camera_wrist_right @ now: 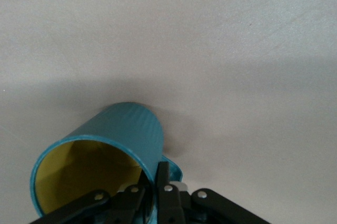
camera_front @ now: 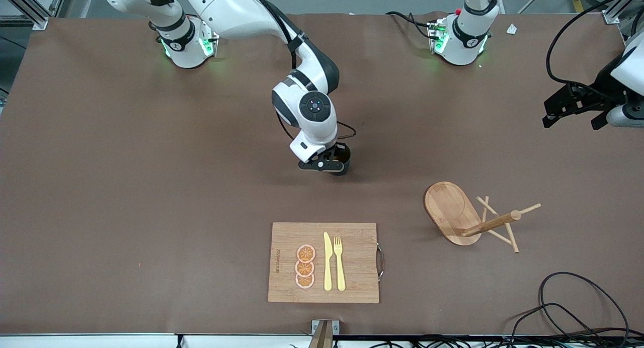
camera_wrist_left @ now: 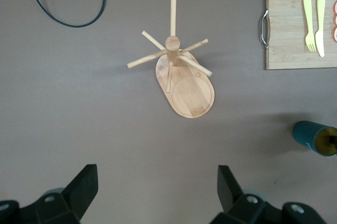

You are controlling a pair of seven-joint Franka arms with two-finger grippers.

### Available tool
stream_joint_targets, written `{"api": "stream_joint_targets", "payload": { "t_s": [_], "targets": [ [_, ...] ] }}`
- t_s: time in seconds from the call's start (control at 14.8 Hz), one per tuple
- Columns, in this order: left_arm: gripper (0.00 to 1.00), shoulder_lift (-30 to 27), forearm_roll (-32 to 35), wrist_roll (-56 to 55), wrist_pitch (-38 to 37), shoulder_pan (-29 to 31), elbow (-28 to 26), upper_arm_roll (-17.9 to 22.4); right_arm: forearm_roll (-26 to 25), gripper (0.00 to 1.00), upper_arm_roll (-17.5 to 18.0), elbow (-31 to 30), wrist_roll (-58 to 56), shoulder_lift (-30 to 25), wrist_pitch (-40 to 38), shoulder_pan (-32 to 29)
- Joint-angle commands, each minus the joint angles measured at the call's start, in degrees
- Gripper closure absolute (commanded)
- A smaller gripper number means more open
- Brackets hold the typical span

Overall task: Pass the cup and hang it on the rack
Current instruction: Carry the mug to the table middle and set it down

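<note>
Two grippers for you to note. Your right gripper is down at mid-table, its fingers pinched narrow on the wall of the cup, one inside the rim and one outside next to the small handle. The cup stands on the table under that gripper; its yellow inside holds nothing that you can see.

Your left gripper hangs in the air at the left arm's end of the table, fingers spread wide and holding nothing; that arm waits.

Below the left gripper, the rack stands upright on its oval base, pegs bare. It is well apart from the right gripper, toward the left arm's end.

Near the right gripper, closer to the front camera, lies the cutting board. On it you have three orange slices, a yellow knife and a yellow fork, side by side.
</note>
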Motion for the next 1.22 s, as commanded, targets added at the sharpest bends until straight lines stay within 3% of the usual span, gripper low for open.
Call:
{"api": "stream_joint_targets", "payload": {
  "t_s": [0.0, 0.2, 0.41, 0.54, 0.75, 0.88, 1.02, 1.15],
  "targets": [
    [0.0, 1.07, 0.03, 0.74, -0.68, 0.02, 0.82, -0.19, 1.52, 0.0, -0.23, 0.77, 1.1, 0.54, -0.34, 0.21],
    [0.0, 1.16, -0.06, 0.91, -1.64, 0.28, 0.56, -0.28, 1.78, 0.0, -0.14, 2.17, 4.54, -0.6, -2.43, -0.14],
    [0.0, 1.07, -2.77, -0.48, -1.91, 0.19, 0.39, -0.28, 3.8, 0.0, -0.49, 7.69, 4.54, -1.57, -11.9, -1.28],
    [0.0, 0.98, -2.78, -6.43, -3.4, -0.33, 0.3, -0.89, 3.54, 0.0, -0.93, 8.07, 5.15, -4.89, -16.84, -3.73],
    [0.0, 1.07, -2.61, -21.02, -4.37, -0.42, 0.12, -5.36, 0.65, 0.0, -3.38, 7.71, 3.59, -8.33, -22.38, -9.0],
    [0.0, 1.16, -2.26, -30.85, -4.55, -0.42, 0.12, -9.13, -3.13, 0.0, -3.66, 7.62, -4.46, -10.44, -26.42, -12.69],
    [0.0, 2.38, -1.73, -40.87, -4.37, -0.77, 0.21, -13.35, -3.84, 0.0, -3.74, 7.45, -12.03, -12.55, -29.94, -17.43],
    [0.0, 4.14, 3.34, -49.06, -3.85, -2.26, 0.38, -17.66, -3.93, 0.0, -3.74, 6.31, -22.73, -15.45, -32.32, -23.49]
  ]
}}
